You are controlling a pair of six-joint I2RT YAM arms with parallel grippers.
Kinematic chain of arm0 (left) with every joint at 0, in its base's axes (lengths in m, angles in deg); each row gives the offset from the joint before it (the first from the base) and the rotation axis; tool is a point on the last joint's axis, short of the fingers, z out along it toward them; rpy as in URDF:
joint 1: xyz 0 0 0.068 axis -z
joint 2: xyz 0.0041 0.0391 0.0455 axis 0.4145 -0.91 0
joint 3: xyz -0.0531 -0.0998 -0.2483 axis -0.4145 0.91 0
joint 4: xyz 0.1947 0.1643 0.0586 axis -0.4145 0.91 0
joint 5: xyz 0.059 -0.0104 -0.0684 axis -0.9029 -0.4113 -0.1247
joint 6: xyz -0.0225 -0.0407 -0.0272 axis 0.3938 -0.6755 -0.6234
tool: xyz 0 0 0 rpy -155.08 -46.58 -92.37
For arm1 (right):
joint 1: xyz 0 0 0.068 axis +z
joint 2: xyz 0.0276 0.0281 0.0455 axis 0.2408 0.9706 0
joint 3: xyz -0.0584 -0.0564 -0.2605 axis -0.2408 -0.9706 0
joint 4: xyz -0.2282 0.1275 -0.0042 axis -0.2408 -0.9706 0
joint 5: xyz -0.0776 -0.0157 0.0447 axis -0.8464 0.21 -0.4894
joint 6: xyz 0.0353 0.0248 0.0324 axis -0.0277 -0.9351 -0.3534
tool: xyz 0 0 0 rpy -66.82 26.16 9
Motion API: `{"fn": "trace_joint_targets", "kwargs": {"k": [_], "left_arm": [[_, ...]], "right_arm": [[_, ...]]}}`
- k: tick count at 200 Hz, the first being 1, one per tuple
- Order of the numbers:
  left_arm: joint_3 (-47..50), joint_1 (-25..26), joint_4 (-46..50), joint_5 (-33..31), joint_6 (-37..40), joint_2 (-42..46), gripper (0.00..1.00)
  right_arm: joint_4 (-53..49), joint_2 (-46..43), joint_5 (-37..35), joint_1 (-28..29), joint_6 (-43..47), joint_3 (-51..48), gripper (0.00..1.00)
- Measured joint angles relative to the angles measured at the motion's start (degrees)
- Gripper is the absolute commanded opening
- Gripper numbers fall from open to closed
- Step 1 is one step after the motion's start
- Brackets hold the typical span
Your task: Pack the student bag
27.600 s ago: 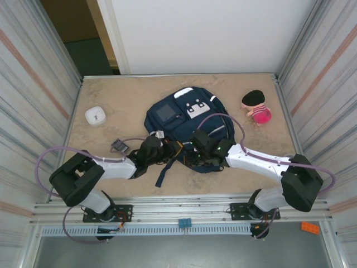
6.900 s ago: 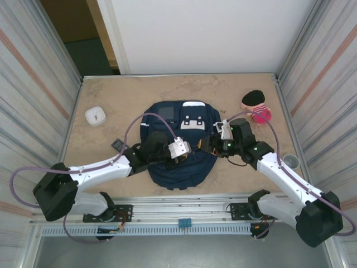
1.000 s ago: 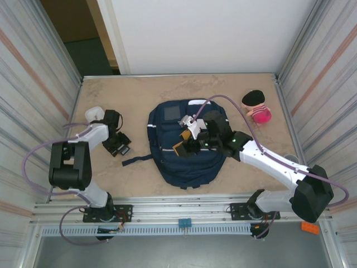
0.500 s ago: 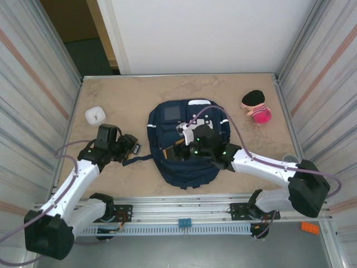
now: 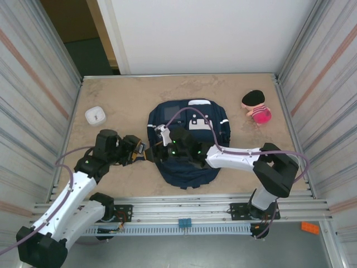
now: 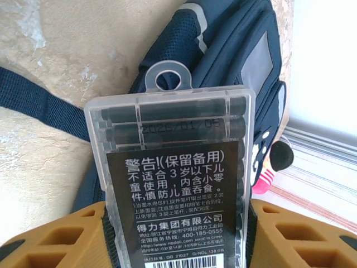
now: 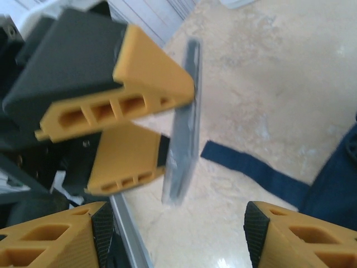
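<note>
Overhead view: a beige, marble-patterned tabletop (image 5: 128, 92) boxed in by ribbed metal walls (image 5: 33, 89) at left and right, with a white panel (image 5: 212, 33) across the upper edge and a dark doorway (image 5: 78, 33) at the upper left. An aluminium rail (image 5: 184, 211) runs along the lower edge, carrying both arm bases. The bag (image 5: 187, 174) lies flat at the centre of the tabletop, its white patch toward the top of the frame; one dark strap (image 7: 251, 167) trails onto the bare surface at its left. A small white dish (image 5: 96, 115) sits at middle left, well apart from the bag, and a pink toy (image 5: 256, 107) with a black top sits at upper right. Just left of the bag, the left claw (image 5: 136, 149) is clamped on a clear plastic case (image 6: 178, 167) with a black printed label, held above the surface. The right claw (image 7: 177, 223) faces this case with its jaws apart and nothing between them.
</note>
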Motion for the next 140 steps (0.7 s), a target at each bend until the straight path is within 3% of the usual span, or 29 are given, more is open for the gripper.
{"fn": "trace_joint_targets", "kwargs": {"k": [29,75,114,140], "left_arm": [[0.9,0.26,-0.85,0.92,-1.16,1.25,0.49],[2.27,0.37,-2.05,1.38,-2.6,2.56,0.51],[2.34,0.37,-2.91,1.36,-2.08,2.43,0.77],[-0.2,0.61,-0.94,-0.22,3.87,0.15,0.9]], "right_arm": [[2.01,3.98,-0.17,0.0,-0.11,2.97,0.51],[3.04,7.17,0.04,0.15,-1.44,5.11,0.18],[3.82,6.47,-0.35,0.33,-1.9,4.55,0.11],[3.52,2.51,-0.63,-0.44,-1.9,0.83,0.11]]}}
